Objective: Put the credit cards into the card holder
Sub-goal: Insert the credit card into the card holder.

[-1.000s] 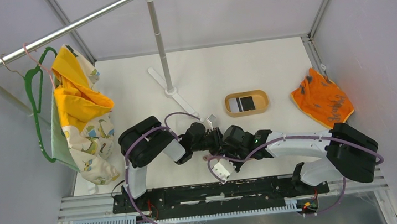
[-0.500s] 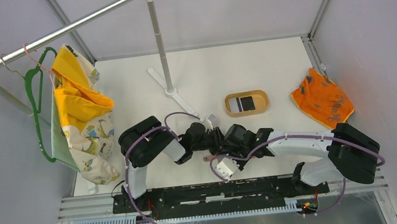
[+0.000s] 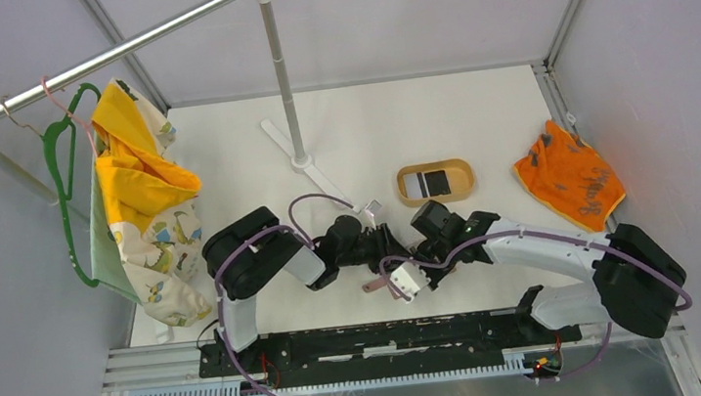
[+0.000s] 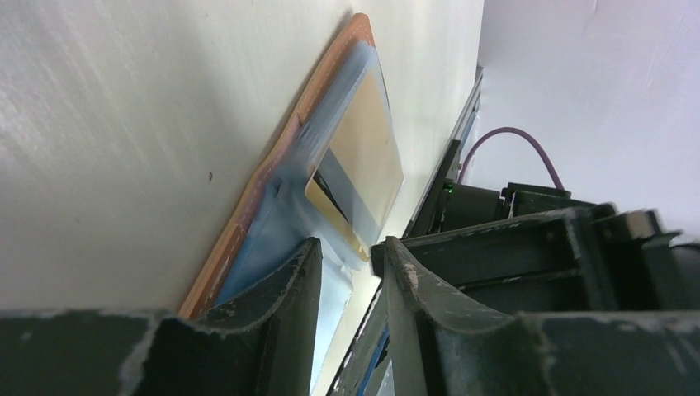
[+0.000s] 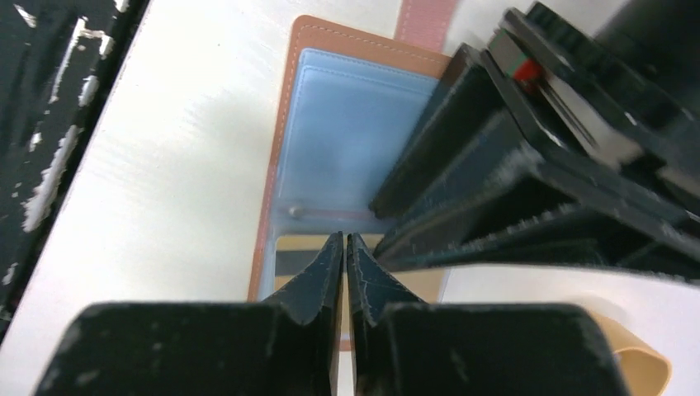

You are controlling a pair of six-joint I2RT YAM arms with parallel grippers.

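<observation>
Card holder (image 5: 347, 132) open flat on table (image 5: 182, 165), gold credit card (image 4: 367, 157) in clear sleeve. Left gripper (image 4: 351, 247) nearly closed, pinching sleeve edge. Right gripper (image 5: 345, 241) fingers pressed together, empty, over card.

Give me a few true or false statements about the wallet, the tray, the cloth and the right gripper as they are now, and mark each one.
1. The card holder lies open on the table. True.
2. The tan tray is empty. False: cards lie inside it.
3. The right gripper has its fingers shut together. True.
4. The orange cloth lies on the left side of the table. False: it lies on the right side, near the wall.
5. A gold card sits in a clear slot of the card holder. True.
</observation>
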